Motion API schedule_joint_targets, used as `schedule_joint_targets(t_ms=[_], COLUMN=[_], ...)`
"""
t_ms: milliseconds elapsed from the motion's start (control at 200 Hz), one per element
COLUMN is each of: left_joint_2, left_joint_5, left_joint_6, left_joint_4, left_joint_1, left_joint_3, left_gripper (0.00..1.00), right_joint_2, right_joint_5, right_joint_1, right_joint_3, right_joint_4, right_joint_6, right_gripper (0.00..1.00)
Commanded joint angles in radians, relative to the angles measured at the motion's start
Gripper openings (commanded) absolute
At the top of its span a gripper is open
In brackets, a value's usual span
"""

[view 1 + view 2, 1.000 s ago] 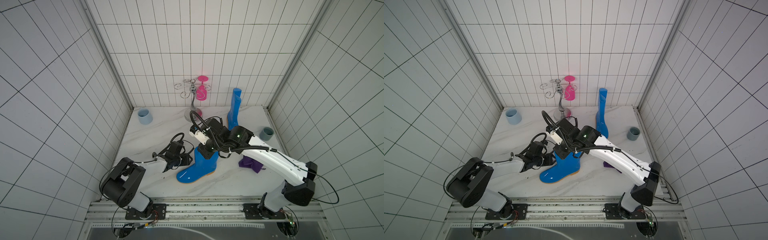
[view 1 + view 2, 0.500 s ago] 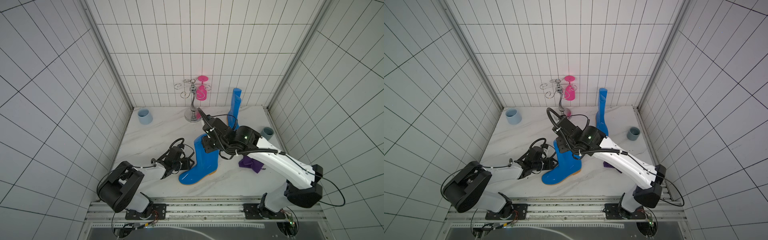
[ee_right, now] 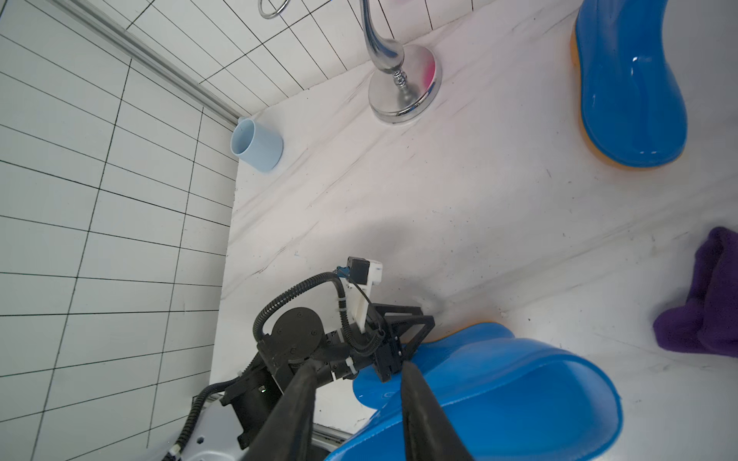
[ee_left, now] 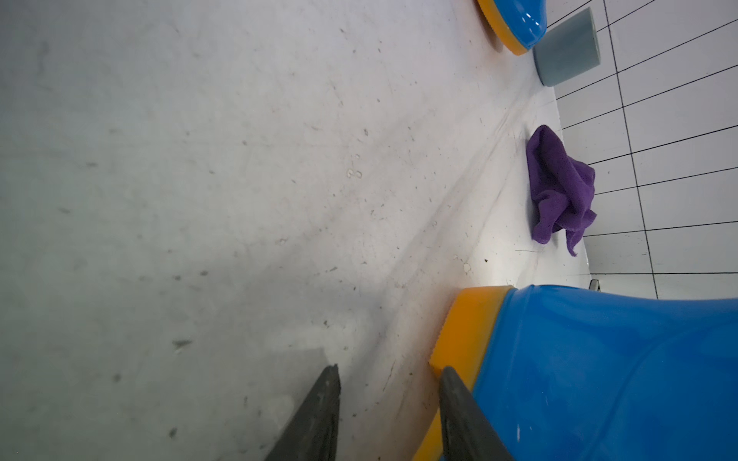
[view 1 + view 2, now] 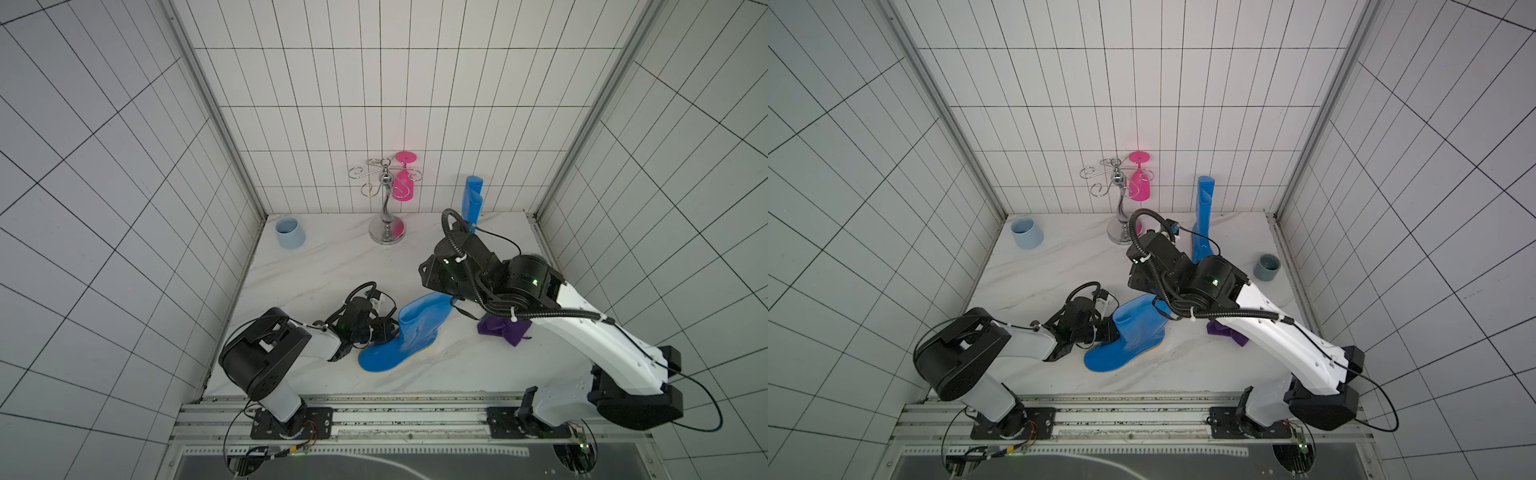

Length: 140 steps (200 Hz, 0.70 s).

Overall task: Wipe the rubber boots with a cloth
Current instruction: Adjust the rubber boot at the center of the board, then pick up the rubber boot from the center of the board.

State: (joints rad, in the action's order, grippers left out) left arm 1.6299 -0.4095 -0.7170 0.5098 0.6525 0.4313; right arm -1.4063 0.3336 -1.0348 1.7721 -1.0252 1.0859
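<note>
One blue rubber boot [image 5: 405, 338] [image 5: 1127, 332] stands on its orange sole near the table's front, its shaft leaning right. The other boot [image 5: 472, 203] [image 3: 631, 99] stands upright at the back right. My left gripper [image 4: 391, 369] [image 5: 384, 330] is open low at the near boot's instep. One finger touches the orange sole [image 4: 467, 331], and only bare table shows between the fingers. My right gripper [image 3: 357, 375] [image 5: 430, 278] hangs open above that boot's shaft, holding nothing. The purple cloth [image 5: 505, 330] [image 4: 559, 187] lies crumpled on the table right of the near boot, under my right arm.
A chrome stand [image 5: 386, 199] with a pink glass [image 5: 404, 183] is at the back middle. A light-blue cup [image 5: 289, 233] sits at the back left and a grey cup [image 5: 1266, 267] by the right wall. Tiled walls close in three sides.
My right gripper opened, let go of the near boot's shaft top and drew up and back to the right. The left gripper stayed at the boot's instep, shifting slightly with it.
</note>
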Motion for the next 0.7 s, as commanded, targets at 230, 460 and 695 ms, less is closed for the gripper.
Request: schedule_joint_targets(t_ms=[230,460,695], left_joint_2=[0.086,0.101,0.114], left_joint_5=[-0.032,-0.036,-0.037], left_joint_6=[-0.033,-0.037,-0.038], left_joint_4=[0.012,0.027,0.042], left_joint_1=[0.014,0.013,0.012], left_joint_3=[-0.040,-0.040,-0.046], left_gripper=[0.42,0.42,0.42], right_joint_2=[0.154,0.215,0.202], right_joint_5=[-0.093,-0.156,-0.168], right_joint_1=[-0.026,-0.026,-0.003], right_joint_3=[-0.226,-0.333,-0.326], right_joint_4=[0.099,0.107,0.097], right_joint_6=[0.286,0.369,0.383], right_gripper=[0.38,0.40,0.45])
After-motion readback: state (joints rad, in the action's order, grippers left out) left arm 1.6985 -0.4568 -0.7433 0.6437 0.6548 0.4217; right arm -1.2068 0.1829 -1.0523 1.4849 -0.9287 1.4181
